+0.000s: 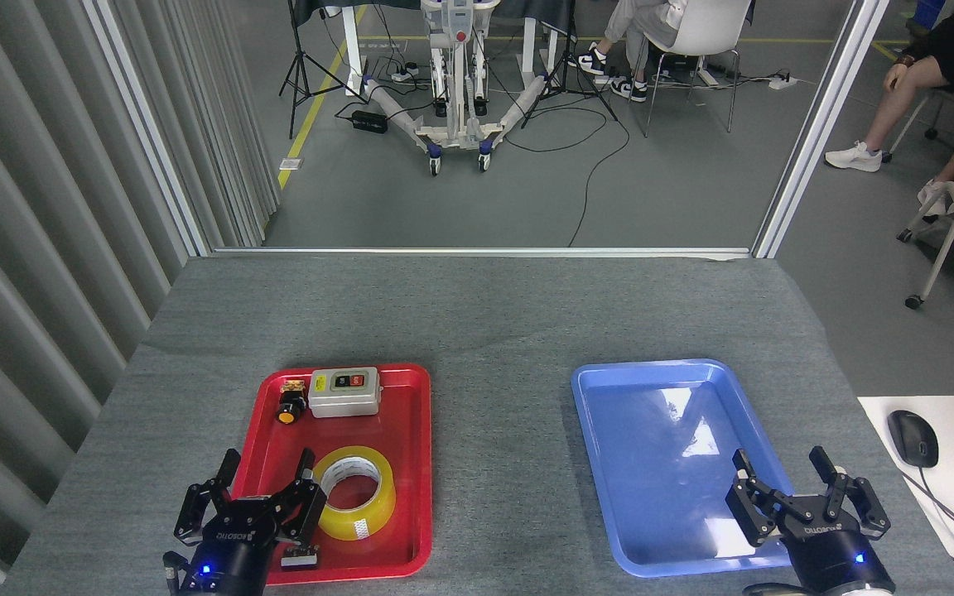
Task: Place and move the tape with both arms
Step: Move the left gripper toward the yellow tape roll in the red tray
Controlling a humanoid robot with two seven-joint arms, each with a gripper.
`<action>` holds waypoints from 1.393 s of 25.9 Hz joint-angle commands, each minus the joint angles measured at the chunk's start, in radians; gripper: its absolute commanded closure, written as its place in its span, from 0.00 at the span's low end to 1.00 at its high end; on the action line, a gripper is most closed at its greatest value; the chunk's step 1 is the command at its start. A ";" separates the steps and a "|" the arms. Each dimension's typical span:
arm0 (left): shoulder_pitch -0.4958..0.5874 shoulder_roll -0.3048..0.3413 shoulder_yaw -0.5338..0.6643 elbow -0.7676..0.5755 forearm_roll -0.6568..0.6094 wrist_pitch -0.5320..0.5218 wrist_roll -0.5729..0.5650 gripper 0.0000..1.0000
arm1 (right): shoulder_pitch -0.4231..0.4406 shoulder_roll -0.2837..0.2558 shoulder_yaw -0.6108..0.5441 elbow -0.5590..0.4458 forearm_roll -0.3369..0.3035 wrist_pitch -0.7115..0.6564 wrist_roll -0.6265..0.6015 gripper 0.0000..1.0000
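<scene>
The tape (355, 493) lies flat, core upward, in the near part of the red tray (411, 463) on the left of the table (493, 323). A switch box (344, 391) and a small yellow-capped button (290, 405) sit at the tray's far end, apart from the roll. The blue tray (609, 463) on the right holds nothing.

Our left gripper (268, 472) hangs over the tray's near-left corner, just beside the roll, jaws spread wide and holding nothing. Our right gripper (782, 468) hangs over the near-right corner of the blue tray, jaws likewise wide open and empty.

We judge the roll to be light and stiff: a rigid white core wound with tape, unlikely to deform under a firm pinch. The outer face looks glossy and may slip, so we favour a grip across the ring wall, one finger inside the core hole and one on the outer face. Spanning the full roll appears to demand nearly the whole jaw opening.
</scene>
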 commanded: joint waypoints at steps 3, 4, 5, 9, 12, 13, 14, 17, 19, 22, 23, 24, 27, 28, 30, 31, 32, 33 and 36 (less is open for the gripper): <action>0.025 0.012 -0.001 -0.032 0.014 0.001 0.007 0.00 | 0.009 -0.005 0.044 -0.001 0.046 0.028 0.002 0.00; 0.025 0.015 0.000 -0.033 0.016 0.003 0.007 0.00 | 0.012 -0.005 0.053 -0.003 0.059 0.042 -0.004 0.00; 0.025 0.016 -0.001 -0.033 0.016 0.003 0.007 0.00 | 0.016 -0.005 0.065 -0.004 0.072 0.059 -0.021 0.00; 0.024 0.021 0.000 -0.027 0.016 0.001 0.007 0.00 | 0.030 -0.004 0.087 -0.012 0.089 0.092 -0.060 0.00; 0.025 0.036 0.000 -0.032 0.016 0.001 0.008 0.00 | 0.033 -0.004 0.087 -0.012 0.089 0.092 -0.063 0.00; 0.027 0.038 0.000 -0.033 0.016 0.003 0.008 0.00 | 0.036 -0.002 0.087 -0.012 0.089 0.092 -0.063 0.00; 0.027 0.039 0.000 -0.033 0.016 0.001 0.008 0.00 | 0.038 -0.002 0.087 -0.012 0.089 0.092 -0.063 0.00; 0.030 0.042 0.000 -0.035 0.016 0.001 0.010 0.00 | 0.038 -0.002 0.087 -0.015 0.089 0.092 -0.063 0.00; 0.033 0.049 0.000 -0.052 0.019 0.000 0.010 0.00 | 0.038 -0.002 0.087 -0.015 0.089 0.092 -0.063 0.00; 0.044 0.061 0.000 -0.083 0.040 0.001 -0.007 0.00 | 0.038 -0.002 0.087 -0.015 0.089 0.092 -0.064 0.00; 0.050 0.059 0.002 -0.092 0.056 0.006 -0.004 0.00 | 0.038 -0.002 0.087 -0.015 0.089 0.092 -0.064 0.00; 0.054 0.059 0.005 -0.098 0.076 0.024 0.000 0.00 | 0.038 -0.002 0.088 -0.015 0.089 0.092 -0.064 0.00; 0.050 0.061 0.008 -0.145 0.097 0.065 0.005 0.00 | 0.038 0.000 0.088 -0.015 0.089 0.092 -0.064 0.00; 0.050 0.059 0.008 -0.145 0.103 0.067 -0.009 0.00 | 0.038 0.000 0.088 -0.015 0.089 0.092 -0.064 0.00; 0.053 0.061 0.011 -0.145 0.103 0.062 -0.009 0.00 | 0.039 0.000 0.088 -0.015 0.089 0.092 -0.064 0.00; 0.053 0.062 0.011 -0.149 0.103 0.053 -0.009 0.00 | 0.039 0.000 0.088 -0.015 0.089 0.092 -0.064 0.00; 0.053 0.062 0.011 -0.150 0.103 0.033 -0.010 0.00 | 0.039 0.000 0.088 -0.015 0.088 0.092 -0.064 0.00; 0.053 0.062 0.013 -0.153 0.103 0.009 -0.010 0.00 | 0.039 0.001 0.088 -0.015 0.089 0.092 -0.064 0.00; 0.053 0.072 0.046 -0.162 0.105 -0.010 -0.013 0.00 | 0.042 0.003 0.088 -0.015 0.089 0.092 -0.064 0.00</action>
